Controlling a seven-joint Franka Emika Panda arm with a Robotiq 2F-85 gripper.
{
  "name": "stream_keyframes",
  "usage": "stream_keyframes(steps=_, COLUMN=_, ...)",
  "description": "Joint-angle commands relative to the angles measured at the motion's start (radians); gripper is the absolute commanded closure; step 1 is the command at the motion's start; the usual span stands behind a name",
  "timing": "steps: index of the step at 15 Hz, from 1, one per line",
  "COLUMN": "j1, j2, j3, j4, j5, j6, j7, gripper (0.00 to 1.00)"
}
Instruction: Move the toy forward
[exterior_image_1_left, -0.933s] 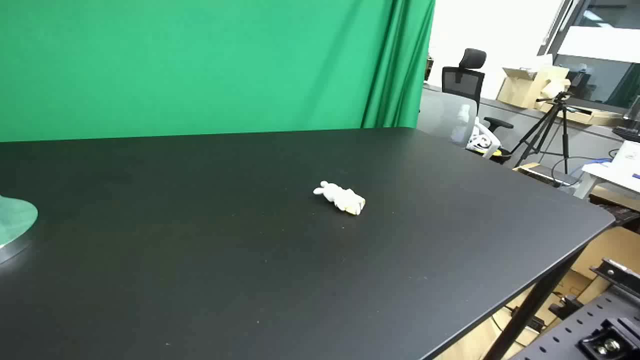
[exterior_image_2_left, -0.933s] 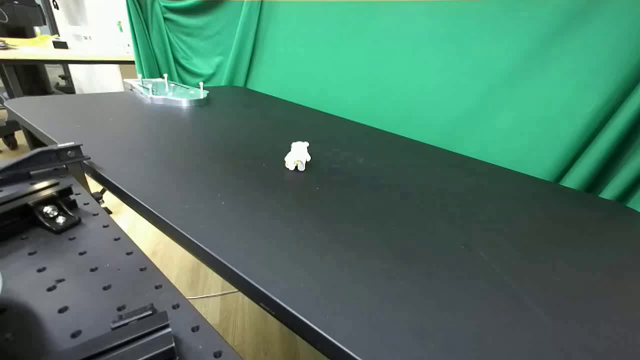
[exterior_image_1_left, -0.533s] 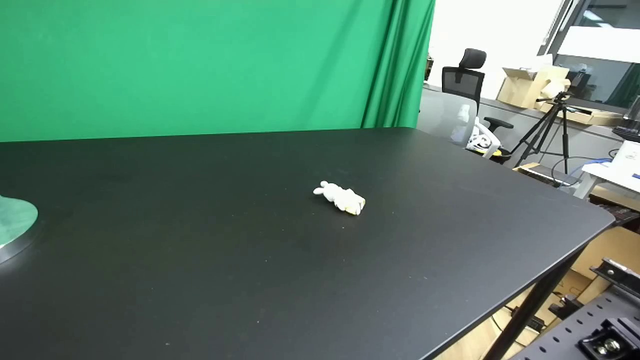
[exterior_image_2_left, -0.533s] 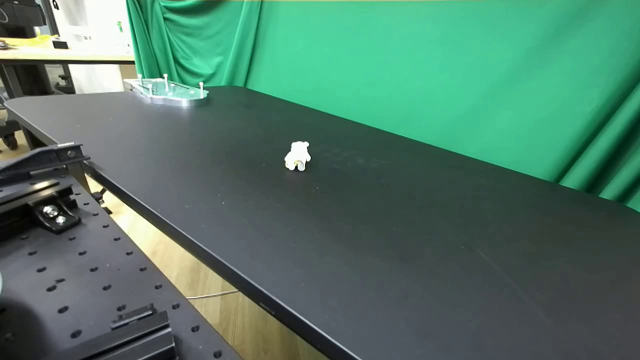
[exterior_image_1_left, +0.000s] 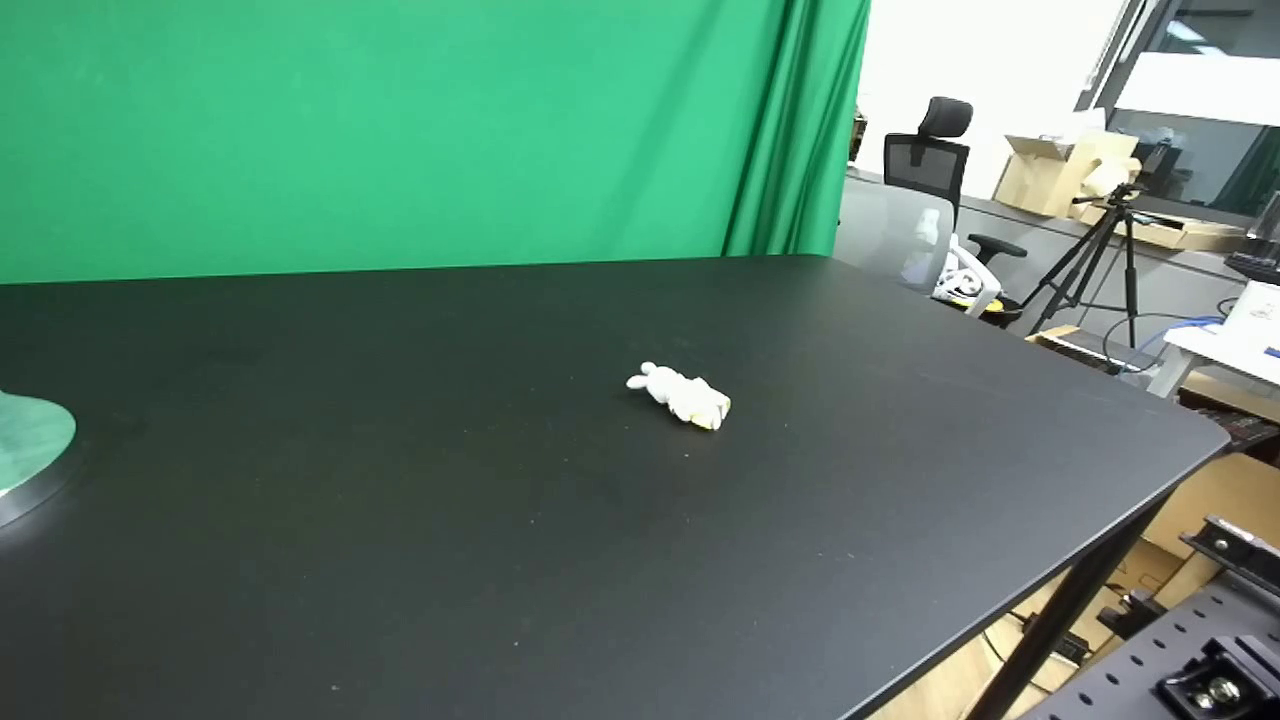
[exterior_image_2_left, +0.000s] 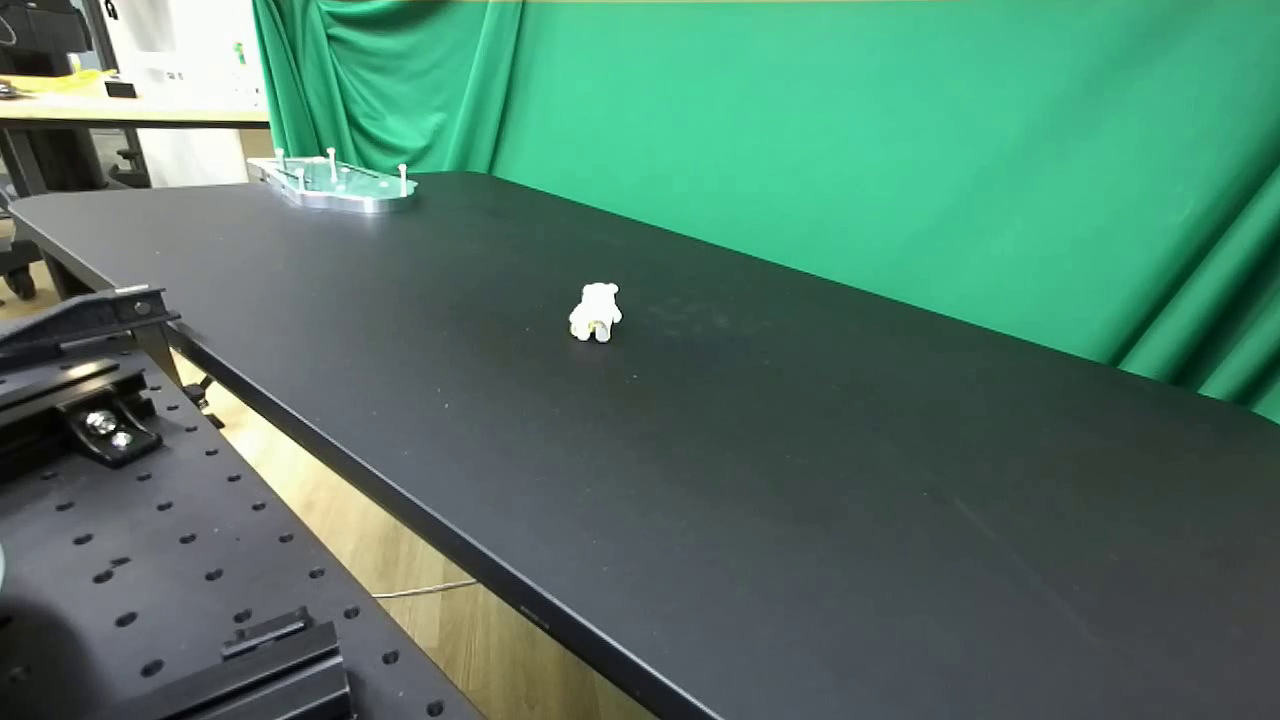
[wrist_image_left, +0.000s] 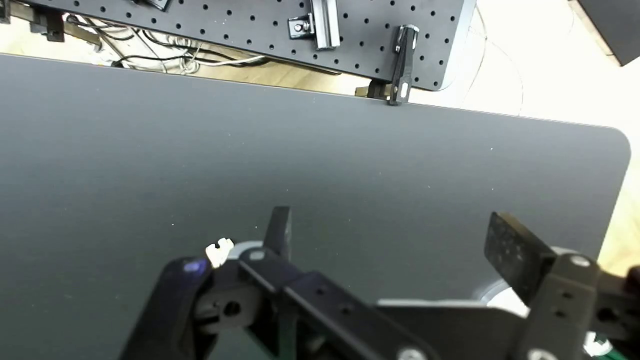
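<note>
The toy is a small white lumpy figure lying on the black table. It shows in both exterior views (exterior_image_1_left: 682, 396) (exterior_image_2_left: 597, 313). In the wrist view the toy (wrist_image_left: 218, 251) is partly hidden behind the left finger's linkage, outside the space between the fingers. My gripper (wrist_image_left: 389, 227) is wide open, with only bare table seen between its fingertips. It appears high above the table, and the toy is off to the left of it in the wrist view. The gripper and arm are out of view in both exterior views.
The black table (exterior_image_1_left: 450, 560) has a rounded corner and an edge beside a perforated metal plate (exterior_image_2_left: 240, 560) with rails and brackets. A pale green-topped piece with a metal rim (exterior_image_2_left: 345, 190) and upright pegs stands at one end. A green curtain (exterior_image_1_left: 400, 130) hangs behind the table.
</note>
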Motion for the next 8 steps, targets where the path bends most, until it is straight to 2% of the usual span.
stream_keyframes(steps=1, j1=-0.01, j2=0.0, j3=0.007, j4=0.002, j5=0.005, j6=-0.003, j7=-0.006, gripper=0.0)
stream_keyframes(steps=5, j1=-0.036, j2=0.052, j3=0.013, j4=0.003, j5=-0.044, j6=0.056, j7=-0.022, gripper=0.0)
stream_keyframes(steps=8, j1=-0.057, j2=0.14, j3=0.019, j4=0.013, j5=-0.15, j6=0.165, j7=-0.073, gripper=0.0)
